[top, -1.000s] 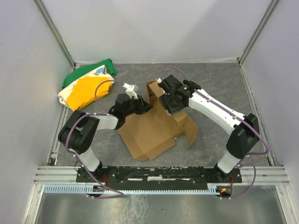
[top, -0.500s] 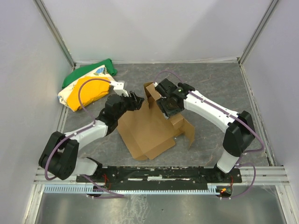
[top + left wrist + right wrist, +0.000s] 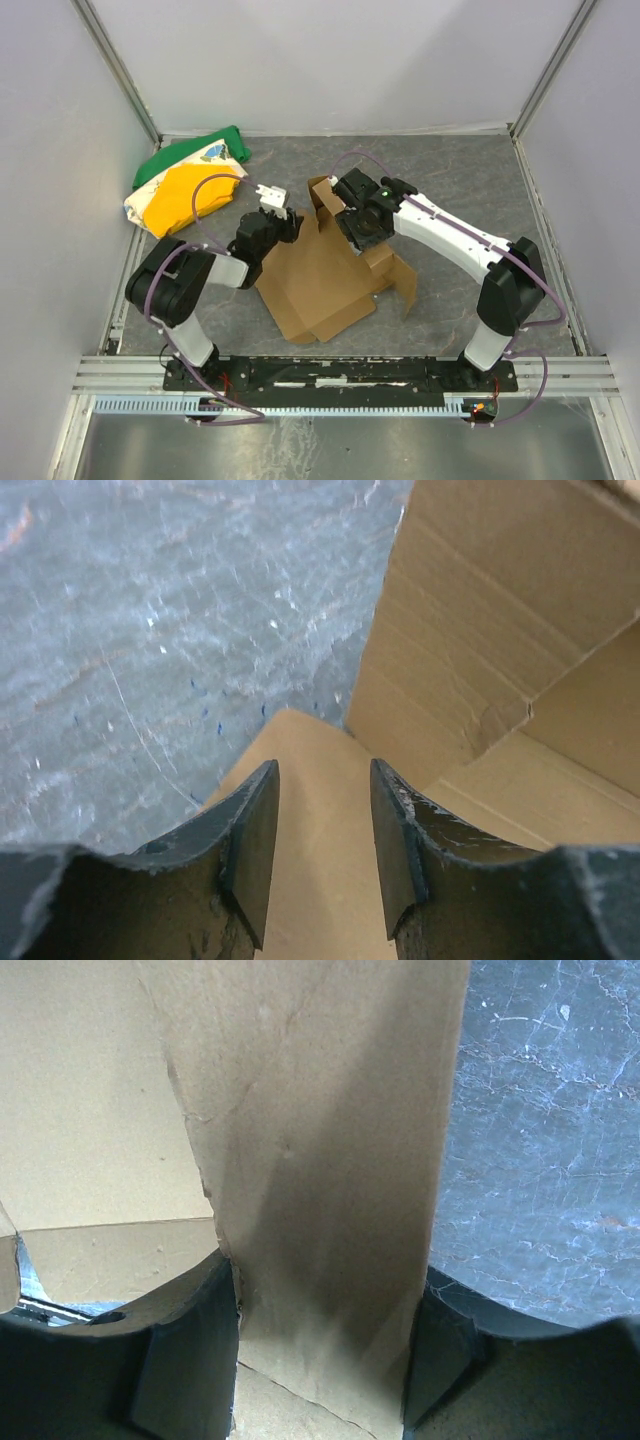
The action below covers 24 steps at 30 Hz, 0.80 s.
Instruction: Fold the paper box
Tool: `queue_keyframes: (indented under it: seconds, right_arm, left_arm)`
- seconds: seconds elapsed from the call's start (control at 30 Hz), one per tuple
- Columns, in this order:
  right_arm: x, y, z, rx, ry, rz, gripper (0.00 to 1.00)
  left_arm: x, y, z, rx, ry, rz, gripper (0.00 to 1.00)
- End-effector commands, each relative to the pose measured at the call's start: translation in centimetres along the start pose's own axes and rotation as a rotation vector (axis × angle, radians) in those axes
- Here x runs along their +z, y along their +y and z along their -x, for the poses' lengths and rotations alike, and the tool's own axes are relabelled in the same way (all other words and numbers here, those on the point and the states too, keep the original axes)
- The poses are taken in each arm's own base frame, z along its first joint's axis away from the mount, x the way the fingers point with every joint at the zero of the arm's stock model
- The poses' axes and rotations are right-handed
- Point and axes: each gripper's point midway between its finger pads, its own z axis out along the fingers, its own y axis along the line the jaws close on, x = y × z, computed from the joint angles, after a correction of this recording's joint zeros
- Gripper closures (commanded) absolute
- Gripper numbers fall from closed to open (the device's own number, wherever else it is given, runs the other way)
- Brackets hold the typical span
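The paper box [image 3: 318,283] is a flat brown cardboard sheet on the grey table, with one flap [image 3: 324,194] raised at its far edge and another folded up at the right [image 3: 408,283]. My left gripper [image 3: 287,226] is open and empty, low over the sheet's left far corner; the left wrist view shows cardboard [image 3: 480,630] under and ahead of its gripper [image 3: 322,772]. My right gripper [image 3: 349,216] is at the raised flap. In the right wrist view the flap [image 3: 330,1160] stands face-on between the spread fingers [image 3: 190,1360] and fills the gap of the gripper [image 3: 322,1290].
A green, yellow and white cloth bundle [image 3: 186,180] lies at the far left by the wall. White walls enclose the table on three sides. The metal rail [image 3: 340,372] with the arm bases runs along the near edge.
My left arm stretched out, then folded back, its gripper staying by the sheet's left far corner. My right gripper shifted slightly left against the raised flap, then held still.
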Motion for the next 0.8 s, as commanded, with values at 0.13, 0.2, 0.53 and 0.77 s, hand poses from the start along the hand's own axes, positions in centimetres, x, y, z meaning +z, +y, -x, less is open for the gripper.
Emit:
queue_keyframes:
  seconds: [0.13,0.2,0.53,0.77]
  right_arm:
    - [0.3,0.3,-2.7,-0.04,0.11,0.02,0.65]
    - [0.2,0.4,-2.7,-0.042,0.11,0.023,0.65]
    - [0.2,0.8,-2.6,-0.05,0.112,0.047,0.65]
    - [0.0,1.3,-2.3,-0.047,0.107,0.075,0.65]
  left_arm:
    - [0.9,-3.0,9.1,0.105,-0.443,-0.296,0.44]
    - [1.0,-3.3,9.0,0.083,-0.46,-0.383,0.44]
    - [1.7,-5.2,8.2,0.098,-0.474,-0.58,0.49]
    - [1.7,-6.6,8.5,0.096,-0.48,-0.681,0.52]
